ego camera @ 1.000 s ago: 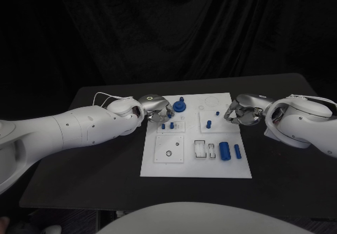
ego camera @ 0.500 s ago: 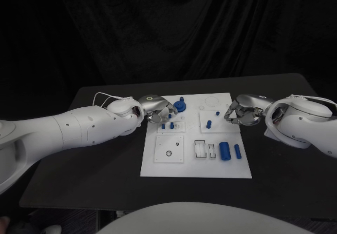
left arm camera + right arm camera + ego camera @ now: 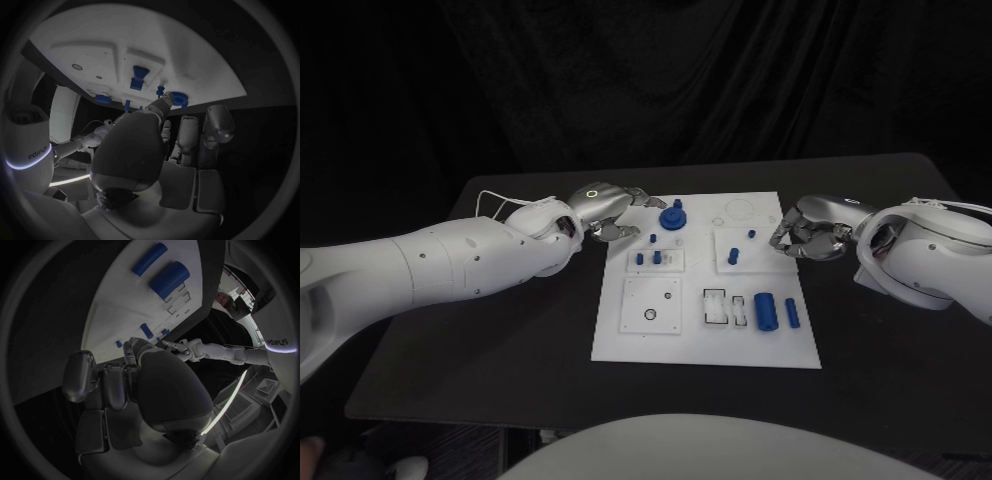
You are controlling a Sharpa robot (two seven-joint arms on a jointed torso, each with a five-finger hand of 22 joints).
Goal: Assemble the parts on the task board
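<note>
The task board (image 3: 705, 300) is lying flat at the centre of the head view on the black worktop (image 3: 502, 330), a white plate carrying small blue parts. A round knobbed part (image 3: 674, 218) is standing near its upper left corner, short pegs (image 3: 648, 258) are sitting upright below that, another peg (image 3: 731, 256) is standing in the upper right block, and a thick cylinder (image 3: 764, 309) with a thinner rod (image 3: 790, 313) beside it is lying at the lower right.

These pieces are looking like hard moulded plastic: light, stiff, smooth enough to slip. The cylinder is likely best taken across its middle, the pegs pinched at their tops.

The left robot hand (image 3: 609, 212) is hovering at the board's upper left edge, just beside the knobbed part, fingers curled with nothing between them. The right robot hand (image 3: 808, 230) is sitting at the board's right edge, fingers likewise curled in and empty.
</note>
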